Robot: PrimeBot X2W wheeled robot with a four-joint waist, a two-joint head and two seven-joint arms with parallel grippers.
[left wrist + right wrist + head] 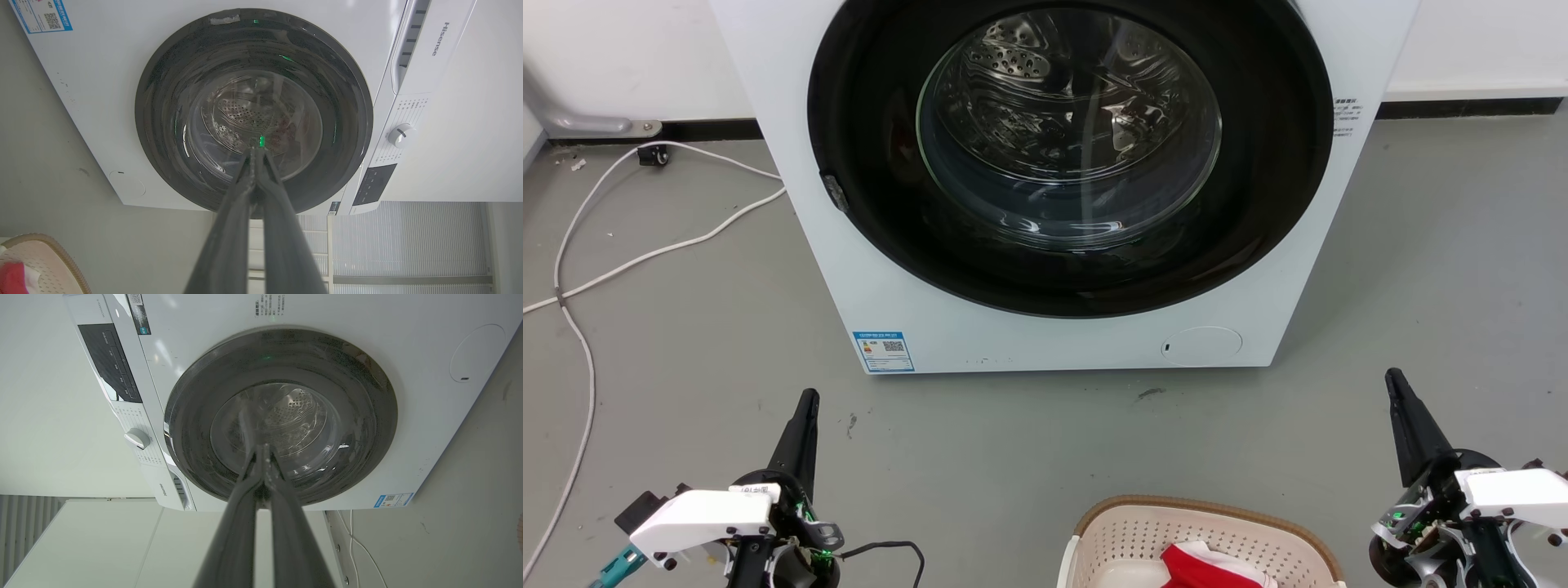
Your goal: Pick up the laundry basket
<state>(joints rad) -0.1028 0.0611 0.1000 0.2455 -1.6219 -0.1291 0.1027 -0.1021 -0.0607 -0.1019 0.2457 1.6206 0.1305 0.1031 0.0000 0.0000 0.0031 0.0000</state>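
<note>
Laundry basket (1143, 535) sat on the near floor (1013, 441) between the hands, before the washing machine (792, 163), red cloth (1209, 563) inside. Left hand (808, 398) and right hand (1393, 377) were pinched closed, holding nothing.

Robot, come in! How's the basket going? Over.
Left gripper shut, empty. Right gripper shut, empty. Laundry basket on floor between them, untouched. Red cloth inside it.
</note>
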